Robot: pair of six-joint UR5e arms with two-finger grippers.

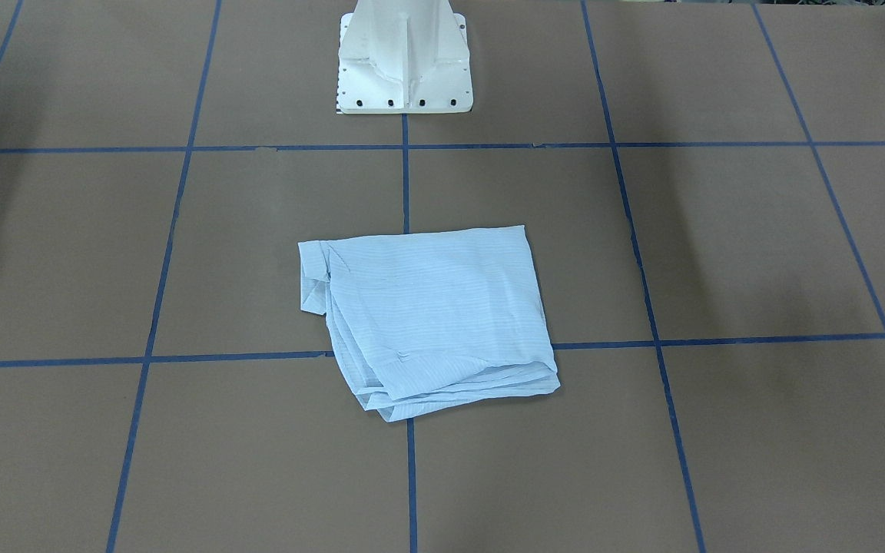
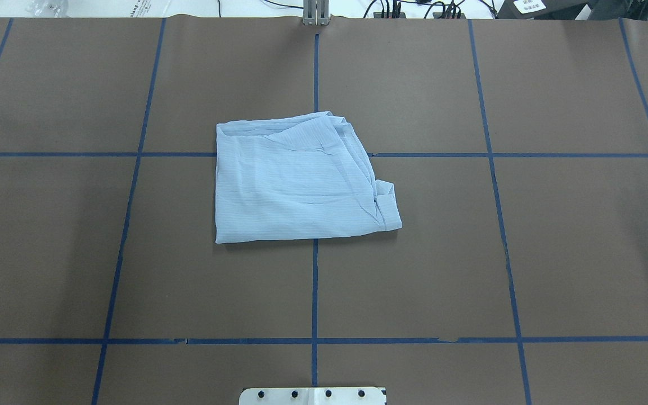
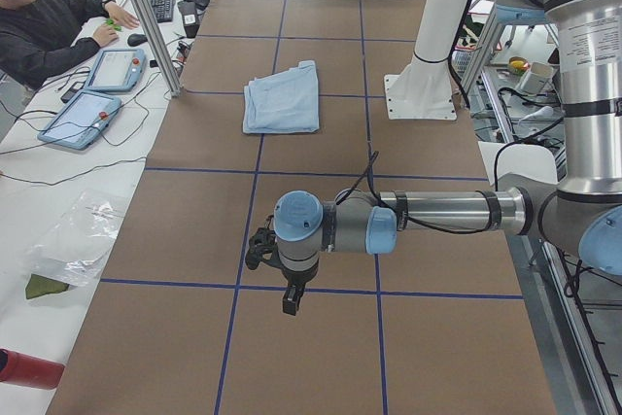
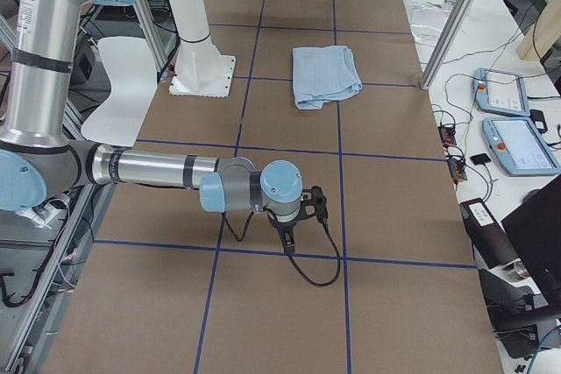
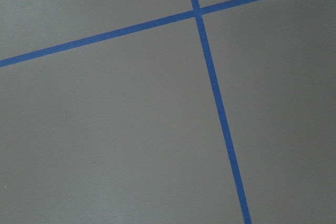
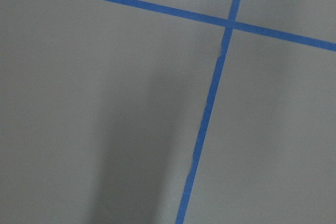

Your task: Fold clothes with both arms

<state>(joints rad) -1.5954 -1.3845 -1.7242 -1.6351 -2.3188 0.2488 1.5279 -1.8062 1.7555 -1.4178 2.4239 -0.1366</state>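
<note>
The light blue striped shirt [image 1: 431, 315] lies folded into a rough rectangle at the middle of the brown table, and it also shows in the overhead view [image 2: 296, 180]. Neither arm touches it. In the exterior left view the left arm reaches over the table's near end, its black gripper [image 3: 290, 300] pointing down, far from the shirt [image 3: 282, 99]. In the exterior right view the right gripper [image 4: 287, 238] hangs the same way, far from the shirt [image 4: 324, 74]. I cannot tell whether either gripper is open or shut. Both wrist views show only table and blue tape.
The white pedestal base [image 1: 404, 69] stands behind the shirt. Blue tape lines [image 2: 315, 281] grid the table. An operator [image 3: 49, 17] sits at a side bench with tablets [image 3: 83, 114]. Metal frame posts [image 3: 146, 17] stand along the table's far edge.
</note>
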